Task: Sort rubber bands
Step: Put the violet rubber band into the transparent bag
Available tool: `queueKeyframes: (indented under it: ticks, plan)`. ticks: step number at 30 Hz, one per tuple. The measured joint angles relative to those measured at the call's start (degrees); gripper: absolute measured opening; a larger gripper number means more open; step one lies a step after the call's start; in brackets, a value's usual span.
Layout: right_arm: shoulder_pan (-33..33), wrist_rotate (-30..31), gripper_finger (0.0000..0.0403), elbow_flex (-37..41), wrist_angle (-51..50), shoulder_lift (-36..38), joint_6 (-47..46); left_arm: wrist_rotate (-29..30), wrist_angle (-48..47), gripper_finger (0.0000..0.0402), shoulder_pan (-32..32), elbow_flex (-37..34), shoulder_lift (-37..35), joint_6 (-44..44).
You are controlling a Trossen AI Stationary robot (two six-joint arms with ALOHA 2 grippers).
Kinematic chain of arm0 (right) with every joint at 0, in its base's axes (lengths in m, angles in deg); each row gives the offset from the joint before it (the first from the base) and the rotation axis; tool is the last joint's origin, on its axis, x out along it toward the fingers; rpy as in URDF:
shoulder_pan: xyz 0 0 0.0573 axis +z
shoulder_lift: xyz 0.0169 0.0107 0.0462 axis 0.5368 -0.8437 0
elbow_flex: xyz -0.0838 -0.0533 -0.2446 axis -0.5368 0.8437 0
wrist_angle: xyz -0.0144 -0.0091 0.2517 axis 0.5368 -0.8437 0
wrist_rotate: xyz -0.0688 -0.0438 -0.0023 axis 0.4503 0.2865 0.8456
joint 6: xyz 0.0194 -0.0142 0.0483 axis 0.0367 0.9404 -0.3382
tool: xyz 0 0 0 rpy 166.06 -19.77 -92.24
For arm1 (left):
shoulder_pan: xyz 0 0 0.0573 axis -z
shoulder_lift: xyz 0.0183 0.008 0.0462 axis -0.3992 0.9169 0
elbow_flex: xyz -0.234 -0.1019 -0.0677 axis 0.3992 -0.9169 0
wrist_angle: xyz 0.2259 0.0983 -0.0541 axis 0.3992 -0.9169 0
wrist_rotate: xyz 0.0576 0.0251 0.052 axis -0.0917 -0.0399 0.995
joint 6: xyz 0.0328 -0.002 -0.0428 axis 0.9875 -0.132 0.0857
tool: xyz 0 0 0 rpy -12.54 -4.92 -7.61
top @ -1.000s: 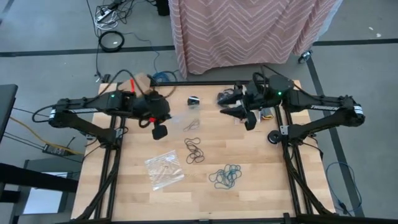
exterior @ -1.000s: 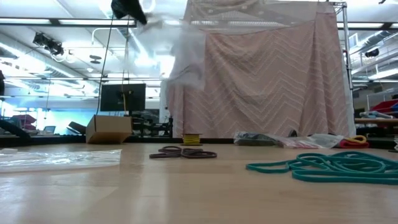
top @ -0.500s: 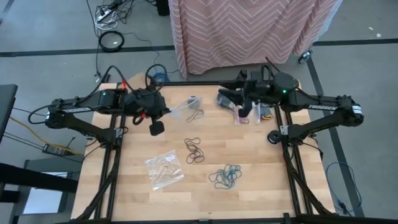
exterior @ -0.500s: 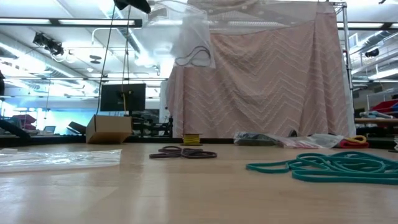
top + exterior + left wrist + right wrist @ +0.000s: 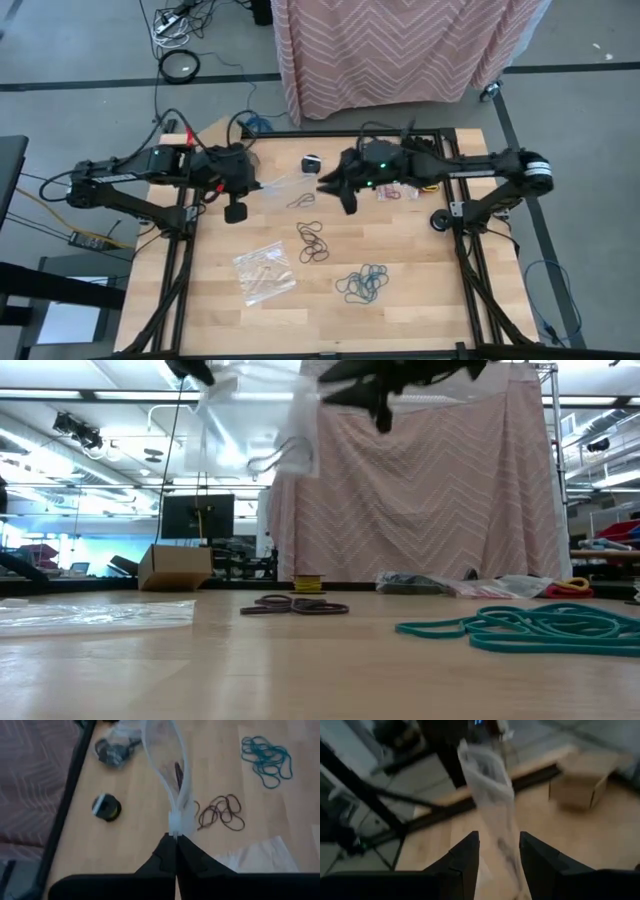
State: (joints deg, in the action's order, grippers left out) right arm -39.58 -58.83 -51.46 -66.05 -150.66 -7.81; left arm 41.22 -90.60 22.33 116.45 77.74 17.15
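A clear plastic bag point(image 5: 283, 183) with a black rubber band point(image 5: 178, 772) inside hangs in the air between my two grippers. My left gripper point(image 5: 175, 840) is shut on one end of it. My right gripper point(image 5: 498, 839) is open at the other end, one finger on each side of the bag point(image 5: 490, 785); I cannot tell whether they touch it. On the table lie a brown pile of rubber bands point(image 5: 312, 243), a teal pile point(image 5: 363, 284) and red ones point(image 5: 398, 194). My left gripper pinches the clear bag by a bunched edge point(image 5: 174, 826) between its two shut fingers, coming slanted downward from the table's left side. The bag is lifted clear of the table point(image 5: 290, 430) and stretches away from the fingers toward my right gripper, with the black band sagging in it.
A second clear bag point(image 5: 265, 270) lies flat toward the near left. A small black disc point(image 5: 311, 162) sits near the far edge. More bags and small items point(image 5: 420, 185) lie at the far right. A cardboard box point(image 5: 174, 567) stands on the table, at its far left corner.
My right gripper has swung from the far right toward the table's left and now stands open around the bag's free end. My left gripper has drawn a little toward the table's left, still shut on the bag, which has stayed lifted and moved with it.
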Motion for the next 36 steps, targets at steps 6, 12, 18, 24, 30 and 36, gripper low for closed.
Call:
queueKeyframes:
  ticks: [6, 12, 18, 24, 30, 36]
  plan:
    - [0.0, -4.44, 0.0123, 0.02, -1.84, -7.4, 2.89, -4.6, 5.54, 0.0, 0.0, -7.45, -0.36, -2.43]
    - [0.28, -7.01, 0.0121, -0.02, -7.18, -14.32, 7.73, -6.42, 9.79, 0.0, 0.0, -11.63, -0.28, -4.11]
    - [1.43, -9.72, 0.0121, 0.0, -9.18, -20.73, 9.48, -6.3, 5.81, 0.0, 0.0, -11.59, -1.71, -4.9]
    - [1.73, -4.66, 0.0121, 0.03, -8.73, -24.02, 10.22, -4.1, -1.94, 0.0, 0.0, -11.61, -5.03, -6.22]
    - [2.2, -4.37, 0.0121, 0.04, -3.49, -26.58, 12.13, -2.31, -3.44, 0.0, -0.02, -11.59, -8.1, -6.73]
    - [4.47, -3.12, 0.0121, -0.02, 1.09, -29.26, 15.78, -1.87, -3.57, 0.0, -0.02, -11.56, -10.3, -7.93]
